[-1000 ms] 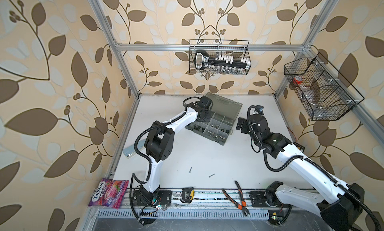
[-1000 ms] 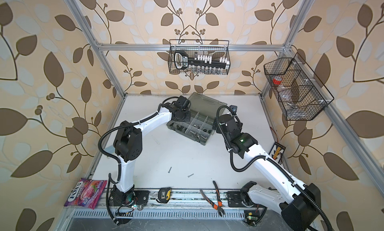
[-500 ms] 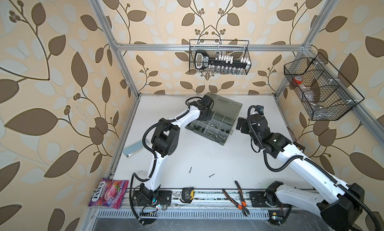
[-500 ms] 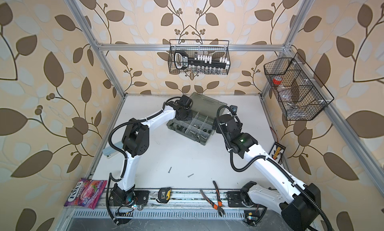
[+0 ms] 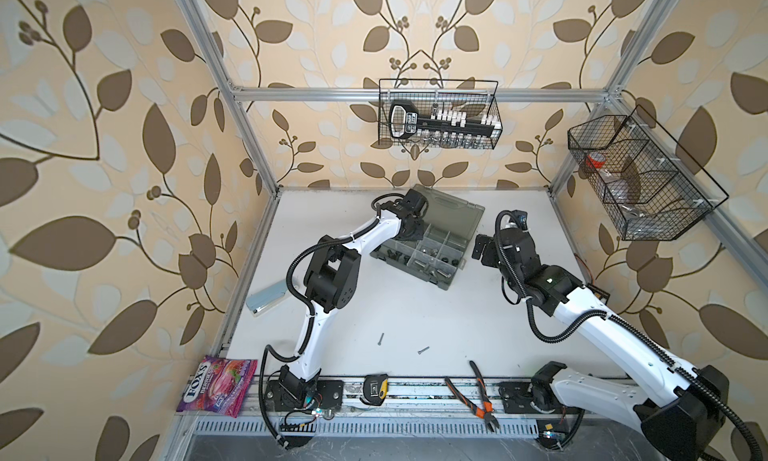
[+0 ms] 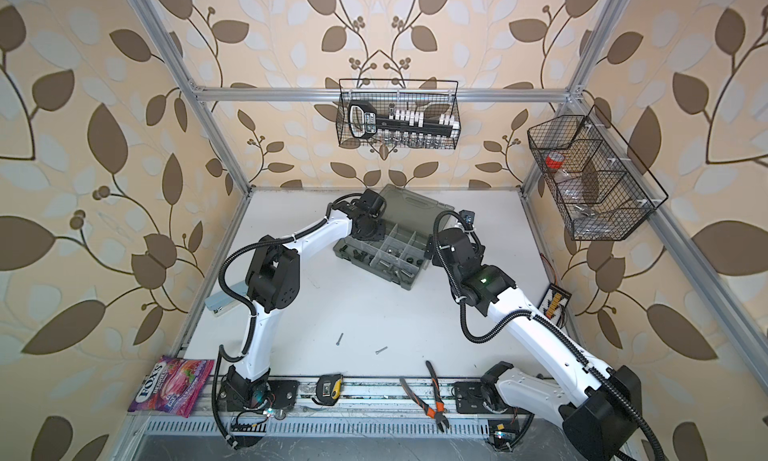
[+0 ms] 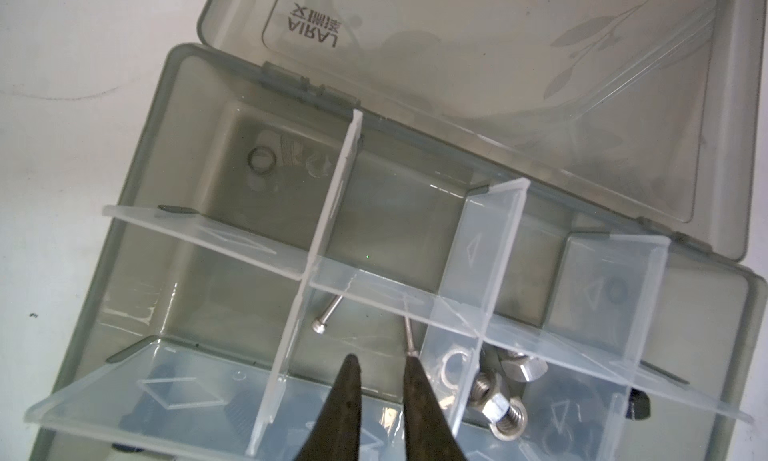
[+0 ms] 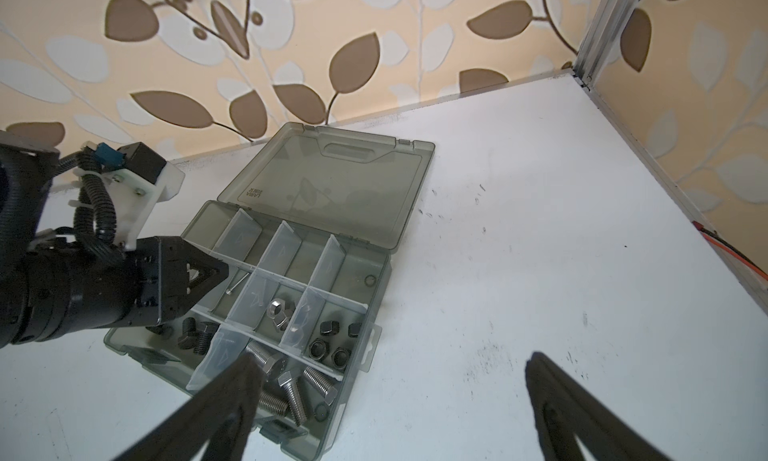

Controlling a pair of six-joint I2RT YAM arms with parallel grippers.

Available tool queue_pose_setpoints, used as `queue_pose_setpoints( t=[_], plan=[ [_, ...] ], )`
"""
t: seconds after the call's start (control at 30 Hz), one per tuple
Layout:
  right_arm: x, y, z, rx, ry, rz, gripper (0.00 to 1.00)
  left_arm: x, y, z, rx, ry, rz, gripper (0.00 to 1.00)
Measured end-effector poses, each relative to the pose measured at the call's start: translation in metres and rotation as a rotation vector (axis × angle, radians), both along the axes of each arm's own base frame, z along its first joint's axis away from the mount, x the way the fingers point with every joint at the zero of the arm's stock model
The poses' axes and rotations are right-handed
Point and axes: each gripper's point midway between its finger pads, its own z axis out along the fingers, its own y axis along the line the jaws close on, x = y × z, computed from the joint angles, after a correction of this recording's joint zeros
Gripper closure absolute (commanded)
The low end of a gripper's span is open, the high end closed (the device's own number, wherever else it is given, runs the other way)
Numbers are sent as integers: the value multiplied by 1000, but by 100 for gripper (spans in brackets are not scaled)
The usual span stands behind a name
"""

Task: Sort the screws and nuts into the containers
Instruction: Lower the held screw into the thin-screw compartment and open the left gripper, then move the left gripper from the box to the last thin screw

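On the tabletop [image 5: 415, 313] a grey organiser box [image 5: 453, 211] lies open; the left end effector [image 7: 381, 360] hangs over a middle compartment [image 7: 365, 342], fingers [image 7: 419, 396] narrowly parted — one thin screw [image 7: 409, 334] at a fingertip, another screw [image 7: 328, 315] lying inside. The right end effector [image 8: 392, 360], spread wide and empty, hangs beside; two loose screws [image 5: 380, 338] lie nearer the front.

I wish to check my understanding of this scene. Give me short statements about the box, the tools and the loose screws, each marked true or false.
1. The organiser box has its lid open. True.
2. The right tool grips a silver bolt. False: its jaws stand wide apart, empty.
3. Two thin screws lie on the bare table. True.
4. The orange-handled pliers lie inside the box. False: they lie at the table's front edge.
5. The left tool is over the box. True.
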Motion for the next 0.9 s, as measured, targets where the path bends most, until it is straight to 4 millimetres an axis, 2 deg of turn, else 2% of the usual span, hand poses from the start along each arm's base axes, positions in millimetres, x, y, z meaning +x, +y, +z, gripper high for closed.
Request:
queue_pose_setpoints(
  t=[0.13,0.23,0.37,0.47,0.53,0.63,0.77,0.9],
  plan=[
    [0,0,0,0,0,0,0,-9,5,14,-9,-8,-2,79],
    [0,0,0,0,0,0,0,-23,13,37,-26,-31,-1,76],
    [0,0,0,3,0,-2,0,-51,31,72,-56,-75,3,71],
    [0,0,0,3,0,-2,0,-76,46,87,-65,-95,10,63],
    [0,0,0,3,0,-2,0,-96,57,85,-56,-86,13,58],
    [0,0,0,2,1,-2,0,-134,70,69,-21,-46,10,50],
    [0,0,-1,2,1,-2,0,-185,84,43,37,28,-8,48],
    [0,0,-1,5,1,-4,0,-229,95,30,56,82,-11,47]
  ],
)
